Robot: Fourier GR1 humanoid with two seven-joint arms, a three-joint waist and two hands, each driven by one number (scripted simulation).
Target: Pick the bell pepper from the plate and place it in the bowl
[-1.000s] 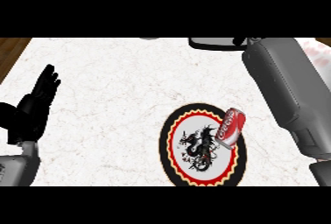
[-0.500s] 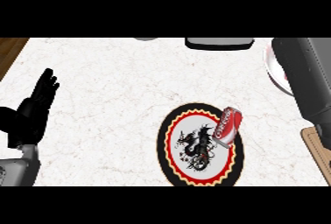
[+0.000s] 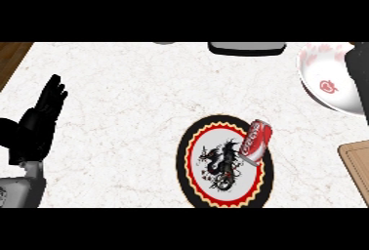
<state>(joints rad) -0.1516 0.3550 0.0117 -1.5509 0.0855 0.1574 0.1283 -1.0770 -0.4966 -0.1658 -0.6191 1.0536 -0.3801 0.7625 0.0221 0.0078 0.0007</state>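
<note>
**Counter inventory: left hand resting, plate, can, bowl**

Left hand (image 3: 39,122): black, fingers straight and pointing up the view, holding nothing; it rests near the left edge of the counter, well apart from the plate. Its grey forearm enters at the lower left corner.

Right hand: the hand itself does not show; only a dark shape at the far right edge, beside the bowl, and what it is cannot be told.

Plate (image 3: 194,171): round, black rim, red and yellow scalloped ring, white centre with a black dragon figure. It lies right of centre on the white marble counter (image 3: 144,88).

Can (image 3: 256,141): red with white lettering, lying on its side, tilted across the plate's upper right rim.

Bowl (image 3: 320,73): white with red markings, at the upper right, well apart from the plate.

Bell pepper: not made out anywhere; no pepper shows on the plate.

Wooden board (image 3: 357,166): at the right edge, below the bowl.

Dark grey object (image 3: 245,48): at the counter's top edge, partly cut off.
</note>
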